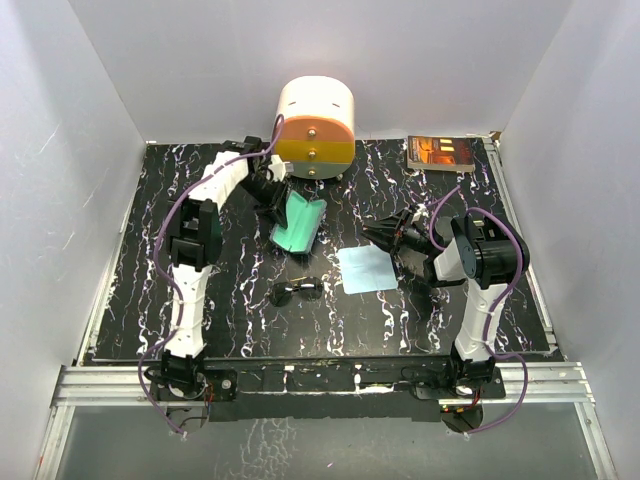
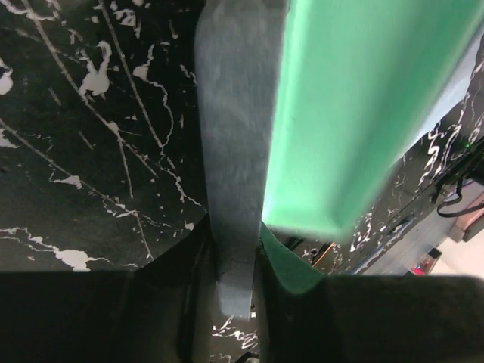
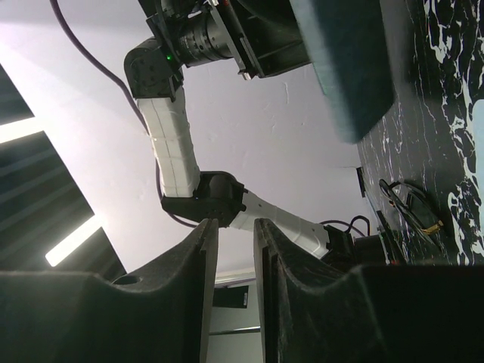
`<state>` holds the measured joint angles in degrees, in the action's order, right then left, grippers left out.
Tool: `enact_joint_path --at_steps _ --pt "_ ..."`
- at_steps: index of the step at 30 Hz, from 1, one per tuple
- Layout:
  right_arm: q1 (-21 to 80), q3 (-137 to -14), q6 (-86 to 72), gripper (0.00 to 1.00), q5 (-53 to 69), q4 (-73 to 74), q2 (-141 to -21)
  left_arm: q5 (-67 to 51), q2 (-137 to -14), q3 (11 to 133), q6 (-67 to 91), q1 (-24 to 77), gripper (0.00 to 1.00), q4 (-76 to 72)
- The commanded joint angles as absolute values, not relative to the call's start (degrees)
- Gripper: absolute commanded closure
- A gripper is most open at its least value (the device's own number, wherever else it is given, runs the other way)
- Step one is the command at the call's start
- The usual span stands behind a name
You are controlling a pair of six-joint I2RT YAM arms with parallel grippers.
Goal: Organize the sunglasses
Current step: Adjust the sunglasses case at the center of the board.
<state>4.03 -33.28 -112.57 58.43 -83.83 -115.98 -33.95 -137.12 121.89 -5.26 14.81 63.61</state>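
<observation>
The sunglasses [image 1: 298, 291] lie folded on the black marbled table, in front of the case; they also show in the right wrist view [image 3: 408, 208]. The grey-blue case [image 1: 298, 222] stands open with its teal lining showing. My left gripper [image 1: 272, 200] is shut on the case's grey wall [image 2: 234, 166], with the teal lining [image 2: 355, 113] beside it. The light-blue cloth [image 1: 367, 268] lies flat to the right of the sunglasses. My right gripper [image 1: 385, 235] hovers at the cloth's far right corner, its jaws a narrow gap apart and empty [image 3: 236, 227]. The case shows in the right wrist view [image 3: 344, 68].
A white and orange rounded chest of drawers stands at the back centre, just behind the left gripper. A dark box with an orange picture [image 1: 440, 152] lies at the back right. White walls close in the table on three sides.
</observation>
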Motion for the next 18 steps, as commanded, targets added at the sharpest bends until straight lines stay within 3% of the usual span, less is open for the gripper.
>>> enact_joint_path --at_steps 1,3,14,18 --pt "4.1 -34.43 -111.93 0.7 58.06 -104.33 -116.1 -33.29 -133.55 123.14 -6.14 15.43 0.9 65.52" --pt "4.06 -34.38 -111.89 0.7 58.13 -104.37 -116.15 -32.12 -133.3 123.93 -6.15 15.54 1.0 65.63" --pt "4.1 -34.77 -111.97 0.71 57.86 -104.37 -116.02 -19.59 -131.82 136.87 -14.63 20.62 1.0 69.52" --pt "4.12 -35.11 -112.24 0.72 58.13 -104.35 -115.86 -10.54 -126.35 133.04 -22.2 24.77 1.0 62.43"
